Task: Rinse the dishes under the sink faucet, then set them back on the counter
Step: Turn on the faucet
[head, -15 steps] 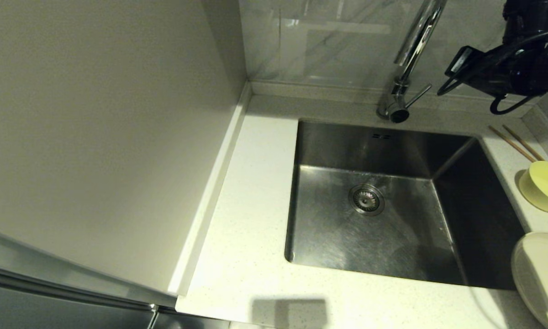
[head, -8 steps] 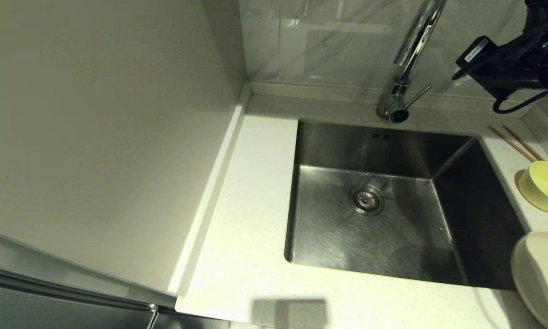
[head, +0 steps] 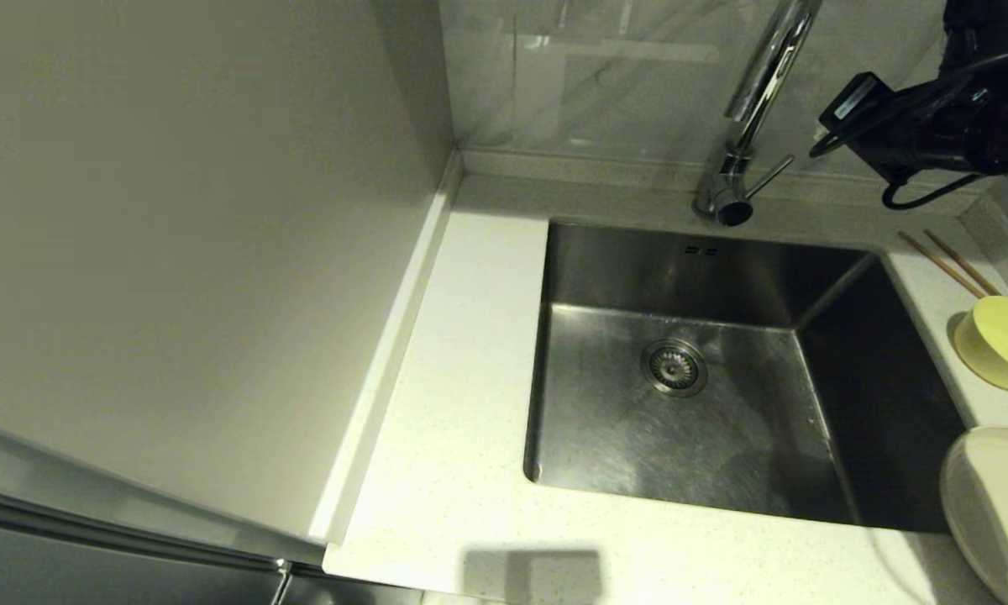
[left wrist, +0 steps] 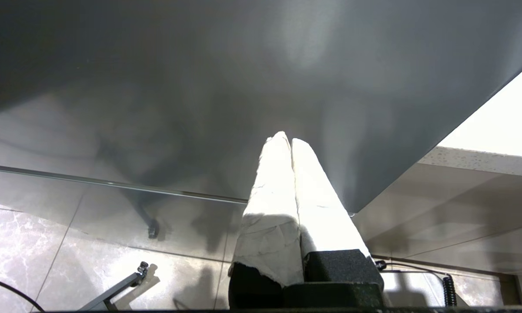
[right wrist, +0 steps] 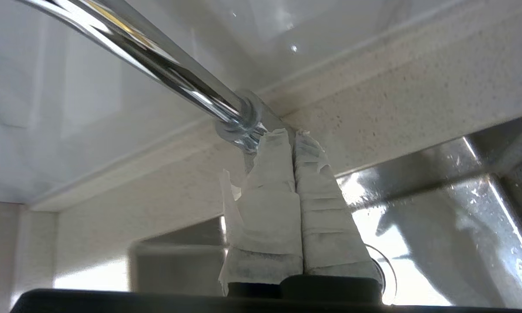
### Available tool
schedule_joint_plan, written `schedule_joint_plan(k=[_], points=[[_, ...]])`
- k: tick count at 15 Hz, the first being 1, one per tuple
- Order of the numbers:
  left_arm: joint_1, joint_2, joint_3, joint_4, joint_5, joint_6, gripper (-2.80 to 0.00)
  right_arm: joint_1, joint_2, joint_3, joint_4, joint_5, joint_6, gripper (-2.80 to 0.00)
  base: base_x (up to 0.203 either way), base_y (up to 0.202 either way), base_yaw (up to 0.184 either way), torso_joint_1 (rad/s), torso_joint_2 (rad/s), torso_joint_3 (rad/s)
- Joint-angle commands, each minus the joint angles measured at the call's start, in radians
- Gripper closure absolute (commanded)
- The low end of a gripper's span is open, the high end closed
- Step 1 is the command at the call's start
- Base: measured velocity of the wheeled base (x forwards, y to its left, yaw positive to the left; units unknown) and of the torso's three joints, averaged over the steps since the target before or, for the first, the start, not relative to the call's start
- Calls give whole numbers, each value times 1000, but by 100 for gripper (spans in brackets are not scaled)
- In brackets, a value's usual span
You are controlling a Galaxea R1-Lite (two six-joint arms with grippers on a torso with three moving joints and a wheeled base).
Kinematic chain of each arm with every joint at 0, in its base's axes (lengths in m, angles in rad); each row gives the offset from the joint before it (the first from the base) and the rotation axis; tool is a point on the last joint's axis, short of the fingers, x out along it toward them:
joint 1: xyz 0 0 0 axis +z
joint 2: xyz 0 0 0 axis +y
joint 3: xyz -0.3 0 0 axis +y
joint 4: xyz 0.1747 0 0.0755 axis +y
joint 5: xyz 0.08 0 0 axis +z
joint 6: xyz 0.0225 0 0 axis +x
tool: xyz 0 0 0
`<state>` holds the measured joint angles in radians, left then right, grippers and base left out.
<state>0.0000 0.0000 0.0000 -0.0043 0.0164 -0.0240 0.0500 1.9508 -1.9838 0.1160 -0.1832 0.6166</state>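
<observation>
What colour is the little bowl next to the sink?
The bowl is pale yellow-green, seen best in the head view.

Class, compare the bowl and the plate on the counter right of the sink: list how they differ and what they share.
The bowl is pale yellow-green; the plate is cream-white. The bowl is smaller and upright; the plate is larger and flat. The bowl sits farther back, by the chopsticks; the plate is nearer the front. Both are round and rest on the counter.

wall point(head: 605, 76): grey marbled (glossy) | side panel point(head: 176, 252): plain | floor point(left wrist: 48, 243): marbled tile
</observation>
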Motion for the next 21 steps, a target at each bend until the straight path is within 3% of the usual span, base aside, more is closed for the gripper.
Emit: schedule_joint_plan(k=[1,10,21], points=[[0,-2,0,0,0,-1,0,1,25,0,1,-1,2,0,0,0,0,0,0,0],[0,-2,0,0,0,-1,0,1,86,-1,-108,5,-46,0,0,0,0,0,0,0],[0,-2,0,0,0,-1,0,1,112,-7,-125,42,-67,0,0,0,0,0,0,0]])
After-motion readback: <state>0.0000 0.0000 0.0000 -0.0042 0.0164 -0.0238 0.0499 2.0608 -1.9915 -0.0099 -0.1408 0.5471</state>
